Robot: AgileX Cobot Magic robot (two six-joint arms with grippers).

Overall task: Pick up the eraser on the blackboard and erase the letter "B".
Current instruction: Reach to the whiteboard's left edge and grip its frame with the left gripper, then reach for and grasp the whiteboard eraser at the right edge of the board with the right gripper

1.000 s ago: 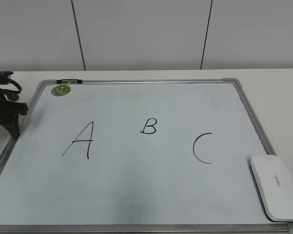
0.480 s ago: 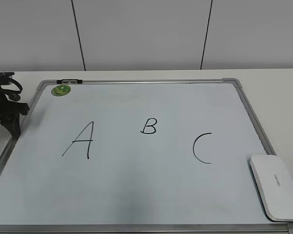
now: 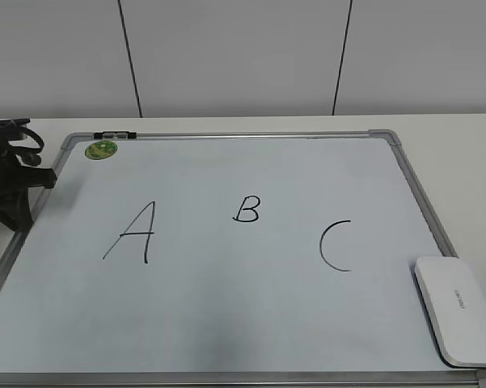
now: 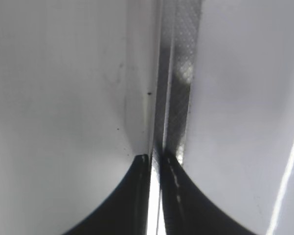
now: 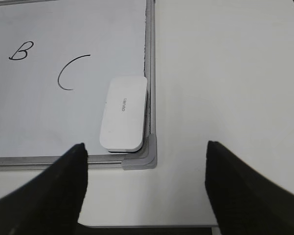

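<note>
The blackboard point(image 3: 226, 323) is a white dry-erase board with a silver frame, lying flat on the table. The small black letter "B" point(image 3: 247, 209) is at its middle; it also shows in the right wrist view point(image 5: 20, 50). The white eraser point(image 3: 458, 309) lies in the board's near right corner, partly over the frame, and shows in the right wrist view point(image 5: 124, 113). My right gripper point(image 5: 144, 161) is open and empty, hovering over the bare table just short of that corner; it is outside the exterior view. My left gripper point(image 3: 16, 206) is shut, its tips point(image 4: 154, 159) at the board's left frame point(image 4: 178, 73).
A taller black "A" point(image 3: 133, 233) is left of the "B" and a curved "C" point(image 3: 335, 246) is right of it, close to the eraser. A round green magnet point(image 3: 102, 149) and a black marker point(image 3: 115, 134) sit at the board's far left corner. White table surrounds the board.
The left arm has shifted slightly toward the board's left frame. The eraser and letters are unchanged.
</note>
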